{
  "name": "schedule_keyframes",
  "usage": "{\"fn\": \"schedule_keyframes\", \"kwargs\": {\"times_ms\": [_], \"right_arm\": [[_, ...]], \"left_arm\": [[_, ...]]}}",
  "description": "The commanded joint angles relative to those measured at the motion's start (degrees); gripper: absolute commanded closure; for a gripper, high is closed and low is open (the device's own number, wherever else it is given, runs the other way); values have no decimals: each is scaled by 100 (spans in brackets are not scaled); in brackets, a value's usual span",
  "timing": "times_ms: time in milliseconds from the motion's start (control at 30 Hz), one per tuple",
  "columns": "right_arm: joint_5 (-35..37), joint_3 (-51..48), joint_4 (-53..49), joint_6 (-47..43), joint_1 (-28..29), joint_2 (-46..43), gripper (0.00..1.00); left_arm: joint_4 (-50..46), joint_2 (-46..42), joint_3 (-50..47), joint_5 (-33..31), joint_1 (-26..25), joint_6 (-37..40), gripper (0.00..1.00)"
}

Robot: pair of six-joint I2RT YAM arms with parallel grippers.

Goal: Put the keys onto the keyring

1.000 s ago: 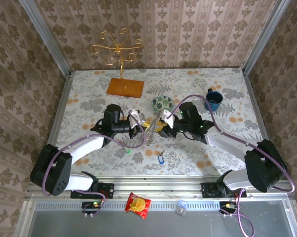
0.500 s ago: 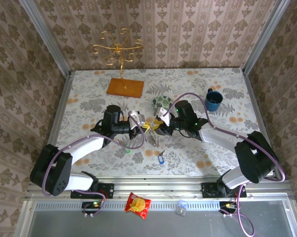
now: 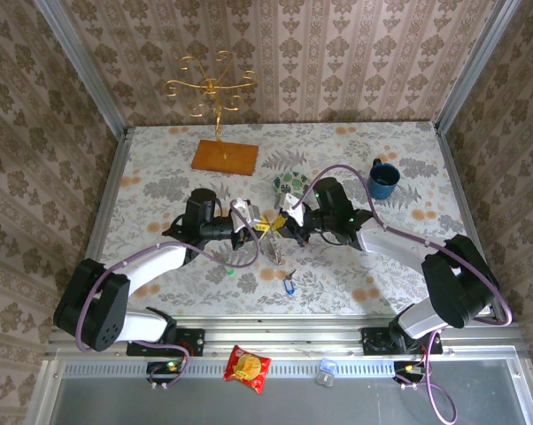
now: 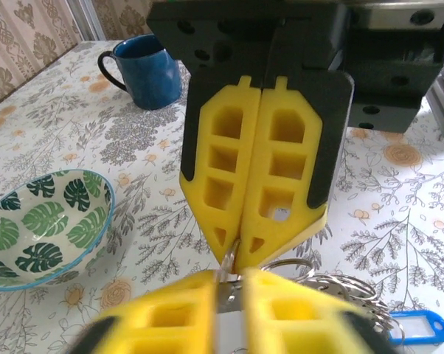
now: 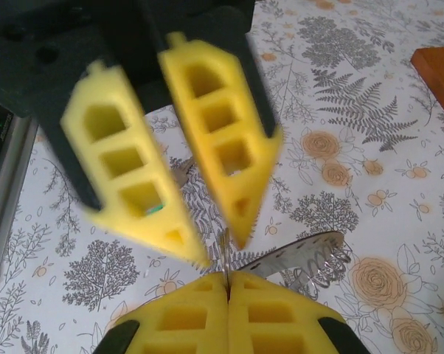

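I am clamping my right gripper (image 4: 237,251) shut on the keyring (image 5: 296,254) just in front of the bowl (image 3: 291,184) — likely steadying it for threading — with my left gripper (image 5: 220,247) parted alongside and the blue key (image 3: 289,285) and green key (image 3: 229,270) lying farther front, unthreaded

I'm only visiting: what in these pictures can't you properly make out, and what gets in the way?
Keyring: top view, too small between the hands; right wrist view, part hidden behind the right hand.
Left hand: right wrist view, blurred.
Blue key: left wrist view, partly behind the keyring.
Green key: top view, too small for detail.
Bowl: left wrist view, cut by the left edge.
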Motion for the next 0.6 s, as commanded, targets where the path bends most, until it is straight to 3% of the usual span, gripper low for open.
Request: {"fn": "schedule_keyframes", "kwargs": {"times_ms": [0,233,567], "right_arm": [[-41,495,-813,-439,32,-50,100],[868,1377,-2766,-1358,215,155,100],[1166,1780,-3218,-1680,470,272,100]], "left_arm": [[-548,-123,196,-78,-18,416,73],[-1028,-249,404,-191,-13,780,72],[-752,-197,382,82,0,522,73]]}}
